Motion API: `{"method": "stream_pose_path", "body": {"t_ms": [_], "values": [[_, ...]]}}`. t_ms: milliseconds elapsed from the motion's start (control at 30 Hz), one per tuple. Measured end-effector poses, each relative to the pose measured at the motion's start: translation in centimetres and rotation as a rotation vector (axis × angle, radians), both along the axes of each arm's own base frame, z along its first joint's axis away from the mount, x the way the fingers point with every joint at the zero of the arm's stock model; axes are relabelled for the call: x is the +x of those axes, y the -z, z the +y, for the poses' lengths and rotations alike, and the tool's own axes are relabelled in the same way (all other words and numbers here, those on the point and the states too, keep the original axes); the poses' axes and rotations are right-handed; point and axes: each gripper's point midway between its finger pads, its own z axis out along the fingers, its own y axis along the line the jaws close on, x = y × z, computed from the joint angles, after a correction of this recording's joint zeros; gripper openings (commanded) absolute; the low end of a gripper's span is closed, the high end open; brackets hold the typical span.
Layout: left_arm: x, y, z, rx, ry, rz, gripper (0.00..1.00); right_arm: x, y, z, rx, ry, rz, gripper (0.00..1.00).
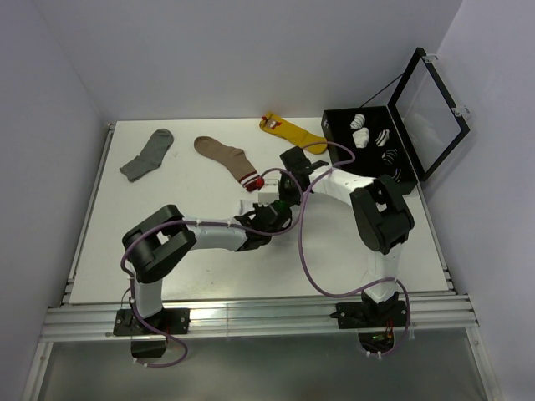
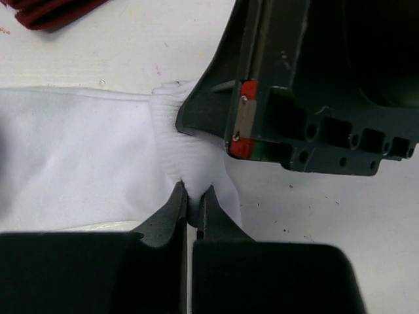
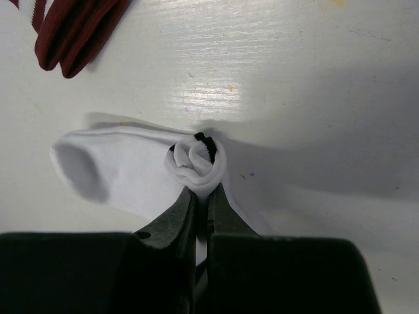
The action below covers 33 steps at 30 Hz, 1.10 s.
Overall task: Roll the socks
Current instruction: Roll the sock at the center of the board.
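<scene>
Top external view: a white counter (image 1: 150, 192) is boxed in by plain white walls (image 1: 50, 125) on the left, back and right, with a metal rail (image 1: 251, 322) run along the near edge. The white socks (image 1: 252, 203) are found near the middle of the counter, right where both arms meet, and are mostly covered by them. Further back, a grey sock (image 1: 147, 154), a brown sock (image 1: 224, 156) with a maroon striped cuff and a yellow sock (image 1: 292, 131) are laid flat, well apart. A black box (image 1: 334, 119) is parked at the back right corner with its lid (image 1: 430, 104) propped open, and a few rolled-up socks (image 1: 372, 134) are tucked inside.

In the right wrist view, the right pincer (image 3: 201, 196) is clamped nearly closed on a tight roll (image 3: 195, 160) at one end of the white socks. A bit of dark stripe can be seen at the top of the roll, and the unrolled part is spread flat to the left. The counter is glossy there, with glare and a few small specks.

In the left wrist view, the left pincer (image 2: 192, 194) is nearly closed too, with a ridge of white fabric pinched between its tips.
</scene>
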Motion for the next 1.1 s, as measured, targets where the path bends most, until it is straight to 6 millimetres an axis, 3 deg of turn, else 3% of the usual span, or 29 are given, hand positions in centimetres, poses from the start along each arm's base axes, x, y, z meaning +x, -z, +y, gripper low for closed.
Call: {"method": "stream_pose_path", "body": {"t_ms": [167, 300, 533, 700, 1100], "values": [[-0.2, 0.1, 0.5, -0.099, -0.009, 0.027, 0.00, -0.3, -0.2, 0.3, 0.041, -0.018, -0.016, 0.42], [-0.4, 0.1, 1.7, -0.223, -0.004, 0.091, 0.00, -1.4, -0.5, 0.1, 0.089, -0.022, -0.024, 0.55], [-0.1, 0.2, 3.6, -0.452, 0.011, 0.197, 0.00, -2.6, -1.5, -0.8, 0.238, -0.004, -0.096, 0.56], [0.1, 0.3, 4.9, -0.593, 0.009, 0.269, 0.00, -3.3, -0.2, -1.2, 0.327, 0.009, -0.112, 0.54], [-0.1, 0.4, 5.4, -0.749, 0.024, 0.366, 0.00, -1.8, -0.1, 1.5, 0.537, -0.020, -0.191, 0.53]]}}
